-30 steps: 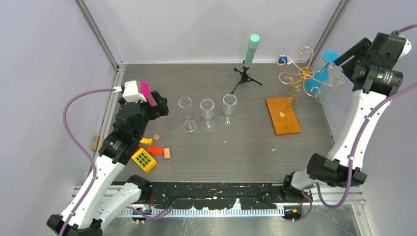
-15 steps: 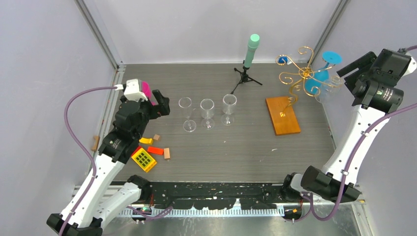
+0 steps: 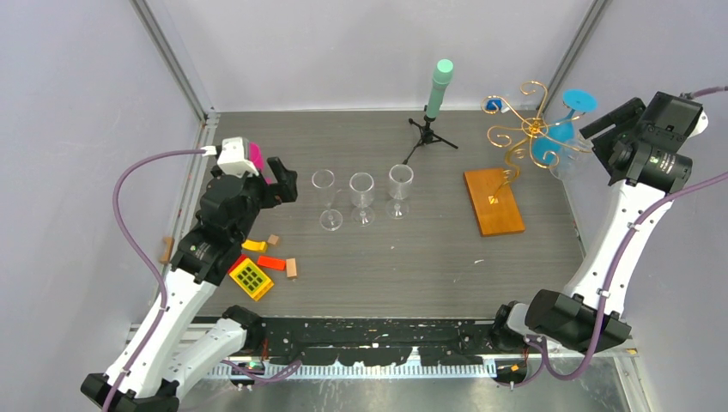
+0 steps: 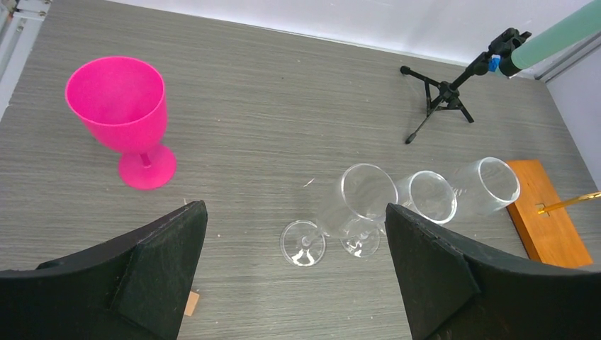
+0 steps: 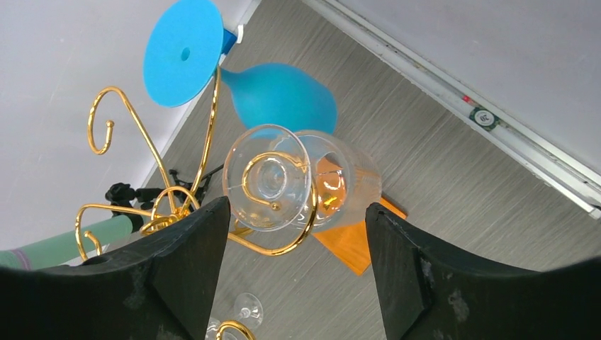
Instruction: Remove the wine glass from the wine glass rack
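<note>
Hanging on the wine glass rack (image 3: 534, 129), the wine glass (image 5: 273, 180) barely shows overhead, right hand (image 5: 298, 207) spread apart.

Six wine glasses in all. Four are clear: three stand on the table (image 3: 412, 257), namely the left glass (image 3: 327, 206), the middle glass (image 3: 362, 196) and the right glass (image 3: 400, 189), and one hanging clear glass (image 5: 283, 180) is on the single wine glass rack (image 3: 494, 204). One blue wine glass (image 3: 549, 142) hangs there too. There is one pink wine glass (image 4: 127, 117).

One black tripod (image 3: 429, 130) carries one mint-green cylinder (image 3: 440, 86).

Six small blocks lie at the left:
- one yellow gridded block (image 3: 251, 278)
- one red-orange block (image 3: 271, 263)
- one yellow block (image 3: 255, 245)
- three tan: the far tan block (image 3: 273, 239), the near tan block (image 3: 291, 268) and the edge tan block (image 3: 166, 250)

There are two arms, the left arm (image 3: 185, 283) and the right arm (image 3: 622, 223).
</note>
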`<action>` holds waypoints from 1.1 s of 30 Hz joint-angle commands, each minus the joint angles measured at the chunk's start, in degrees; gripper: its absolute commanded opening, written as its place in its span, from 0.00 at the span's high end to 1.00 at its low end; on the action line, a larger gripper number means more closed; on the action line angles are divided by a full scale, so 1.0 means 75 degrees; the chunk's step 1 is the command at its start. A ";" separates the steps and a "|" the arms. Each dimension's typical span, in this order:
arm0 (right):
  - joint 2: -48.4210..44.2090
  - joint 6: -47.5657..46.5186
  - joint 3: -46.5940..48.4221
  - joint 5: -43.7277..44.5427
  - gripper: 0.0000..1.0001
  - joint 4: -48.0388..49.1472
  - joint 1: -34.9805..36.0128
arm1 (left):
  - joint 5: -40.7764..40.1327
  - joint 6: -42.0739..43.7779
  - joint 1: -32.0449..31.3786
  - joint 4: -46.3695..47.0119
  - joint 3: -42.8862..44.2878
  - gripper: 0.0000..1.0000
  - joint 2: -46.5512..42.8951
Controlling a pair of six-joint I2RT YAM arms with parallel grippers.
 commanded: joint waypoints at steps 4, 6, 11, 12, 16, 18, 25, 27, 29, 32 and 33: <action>-0.0156 0.0296 -0.0145 -0.0341 0.31 0.0655 -0.0052 | 0.0261 -0.0026 -0.0015 0.0099 0.0327 0.00 0.0041; -0.0173 0.0317 -0.0215 -0.0311 0.35 0.0666 -0.0045 | 0.0324 -0.0040 -0.0019 0.0148 0.0197 0.00 -0.0026; -0.0278 0.0322 -0.0318 0.0073 0.40 0.0675 -0.0050 | 0.0337 0.0060 -0.0015 0.0125 -0.0043 0.00 -0.0173; -0.0287 0.0328 -0.0339 0.0087 0.40 0.0682 -0.0053 | 0.0322 0.0065 -0.0016 0.0123 -0.0064 0.00 -0.0180; -0.0419 0.0472 -0.0565 0.0100 0.45 0.0857 -0.0045 | 0.0493 0.0076 -0.0018 0.0042 -0.0068 0.00 -0.0157; -0.0589 0.0597 -0.0770 0.0100 0.47 0.1012 -0.0047 | 0.0555 0.0097 -0.0015 0.0069 -0.0091 0.00 -0.0157; -0.0731 0.1177 -0.1058 0.0370 0.52 0.1396 -0.0051 | 0.0651 0.0147 -0.0013 0.0088 -0.0060 0.00 -0.0243; -0.0679 0.1277 -0.1032 0.0364 0.53 0.1389 -0.0052 | 0.0637 0.0167 -0.0016 0.0064 -0.0093 0.00 -0.0279; -0.0712 0.1377 -0.1069 0.0391 0.54 0.1397 -0.0053 | 0.0568 0.0187 -0.0022 0.0025 -0.0103 0.00 -0.0291; -0.0800 0.1430 -0.1161 0.0539 0.55 0.1399 -0.0046 | 0.0343 0.0127 -0.0022 0.0008 -0.0156 0.00 -0.0368; -0.0831 0.1434 -0.1198 0.0576 0.55 0.1393 -0.0051 | 0.0264 0.0114 -0.0018 0.0034 -0.0186 0.00 -0.0409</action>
